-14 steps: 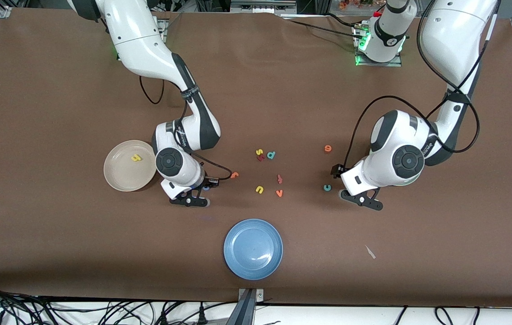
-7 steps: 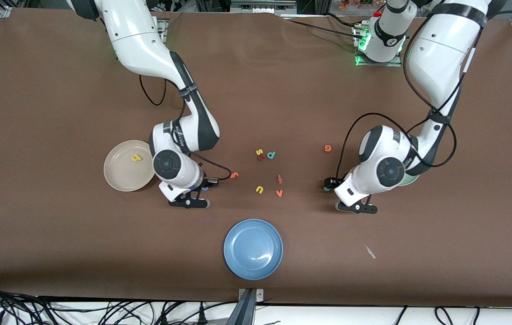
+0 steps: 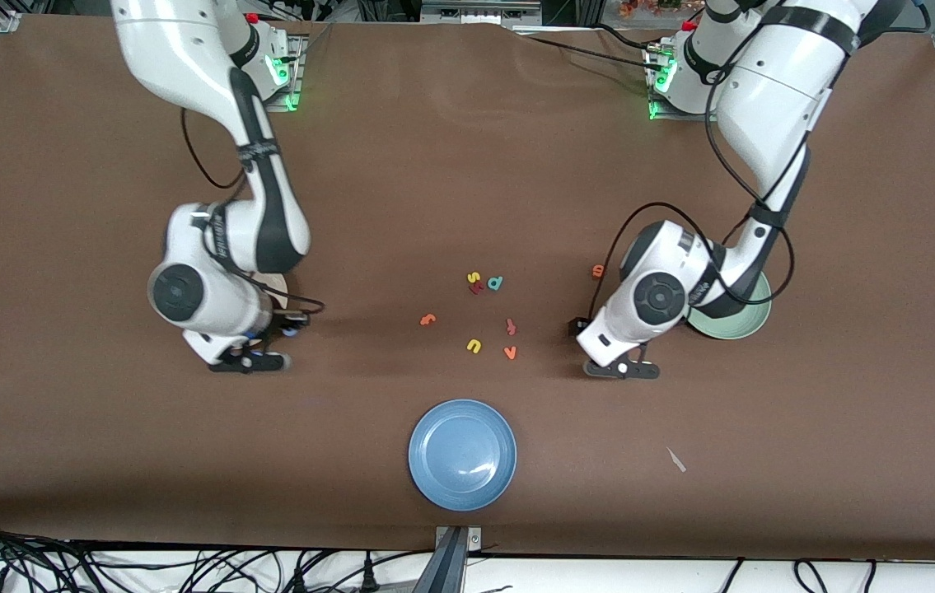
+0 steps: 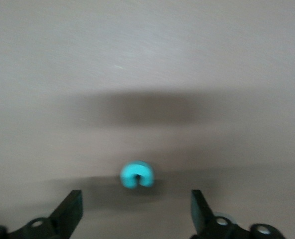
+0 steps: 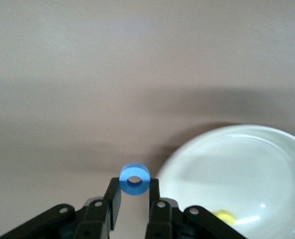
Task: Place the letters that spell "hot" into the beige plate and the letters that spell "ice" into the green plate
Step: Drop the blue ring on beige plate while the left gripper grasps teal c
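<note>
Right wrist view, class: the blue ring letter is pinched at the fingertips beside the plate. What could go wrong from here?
1. The small blue foam ring-shaped o sits at the very tips of the right gripper, so it might slip out before release.
2. It hangs just off the round beige plate's rim; an early drop would likely land on the brown table.
3. It could bounce against the yellow foam h lying inside.

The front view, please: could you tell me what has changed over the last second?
The right gripper, shut on the blue o, has swung from beside the orange t to the beige plate, now mostly hidden under that arm. The left gripper, open, has shifted toward the table's middle, over the teal c, uncovering the green plate. The loose letters and the blue plate stayed put.
</note>
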